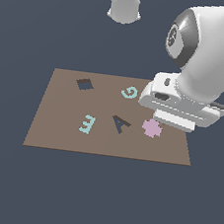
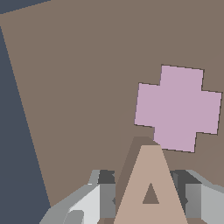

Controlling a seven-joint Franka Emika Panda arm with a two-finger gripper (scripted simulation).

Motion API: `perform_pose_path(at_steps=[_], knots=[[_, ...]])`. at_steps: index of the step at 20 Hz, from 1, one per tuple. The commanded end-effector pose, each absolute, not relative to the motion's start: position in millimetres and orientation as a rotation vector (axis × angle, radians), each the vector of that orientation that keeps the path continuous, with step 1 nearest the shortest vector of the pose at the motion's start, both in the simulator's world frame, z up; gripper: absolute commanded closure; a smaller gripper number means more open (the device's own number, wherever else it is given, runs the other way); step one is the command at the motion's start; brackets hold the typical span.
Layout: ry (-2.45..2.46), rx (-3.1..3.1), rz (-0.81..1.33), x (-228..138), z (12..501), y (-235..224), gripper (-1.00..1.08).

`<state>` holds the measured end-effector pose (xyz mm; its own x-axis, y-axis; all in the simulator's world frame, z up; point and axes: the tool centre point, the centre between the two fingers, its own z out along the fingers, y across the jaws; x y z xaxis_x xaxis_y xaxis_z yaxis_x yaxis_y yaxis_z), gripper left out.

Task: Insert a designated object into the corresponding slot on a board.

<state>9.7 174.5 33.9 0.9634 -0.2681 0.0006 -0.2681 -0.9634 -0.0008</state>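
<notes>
The tan A block [image 2: 151, 192] sat clamped between the two fingers [image 2: 101, 197] of the claw [image 2: 151, 199], one finger pressing each side of the letter, as the wrist view showed plainly. In that view the block hung above the brown board [image 2: 87, 87], with the pink flower shape [image 2: 178, 108] lying flat on the board just beyond the letter's apex. In the exterior view the arm's white hand [image 1: 182, 105] hovered over the board's [image 1: 57, 127] edge at the exterior view's right, and it hid both the claw and the block from that camera. The pink flower shape [image 1: 152, 128] peeked out just below the hand. The dark navy A-shaped slot [image 1: 120, 123] lay open near the board's middle, just beside the flower on the exterior view's left. A teal E [image 1: 87, 124] rested further to the exterior view's left of the slot, a teal G [image 1: 129, 92] sat behind it, and a dark square hole [image 1: 85, 84] marked the far corner. The board lay flat on the dark blue bench [image 1: 98, 197].
</notes>
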Motion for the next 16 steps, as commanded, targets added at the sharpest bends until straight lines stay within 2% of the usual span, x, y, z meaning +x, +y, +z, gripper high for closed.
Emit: perform_pose_path(at_steps=[1,16], knots=[[0.602,-3.082,-0.002,19.2,34.5,171.8,1.08],[1.598,-2.703,-0.002,63.5,37.0,134.1,1.08]])
